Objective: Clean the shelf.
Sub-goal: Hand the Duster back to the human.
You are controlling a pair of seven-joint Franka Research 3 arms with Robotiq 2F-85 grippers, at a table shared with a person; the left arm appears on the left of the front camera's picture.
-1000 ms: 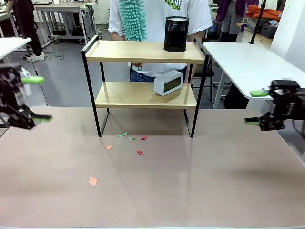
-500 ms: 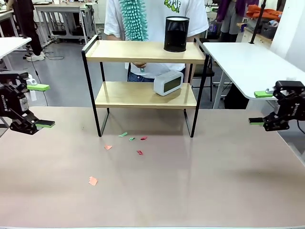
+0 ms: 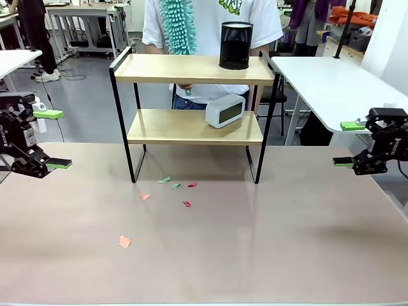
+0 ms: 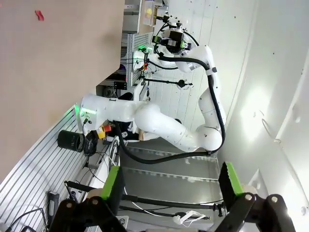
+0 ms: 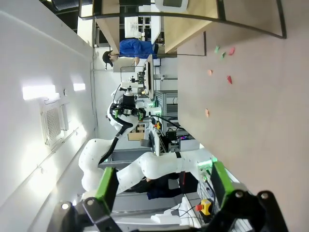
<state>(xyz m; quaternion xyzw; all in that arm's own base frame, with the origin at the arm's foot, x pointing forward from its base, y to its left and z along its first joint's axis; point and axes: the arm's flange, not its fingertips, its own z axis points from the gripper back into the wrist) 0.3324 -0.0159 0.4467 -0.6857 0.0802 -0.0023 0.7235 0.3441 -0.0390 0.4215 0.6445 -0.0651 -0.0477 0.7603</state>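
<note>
1. Front view: one shelf — two light wooden boards in a thin black frame — stands at the far middle of the desk. One black mesh cup on top, one white clock below, six paper scraps in front. A person holds a fluffy teal duster. Left gripper and right gripper: fingers spread, empty.
2. Left wrist view: two green-padded fingers apart — one red scrap.
3. Right wrist view: fingers apart, shelf at top.

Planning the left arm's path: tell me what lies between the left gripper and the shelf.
In the front view, bare tabletop lies between the open left gripper and the shelf; the paper scraps lie farther right, under its front edge.
</note>
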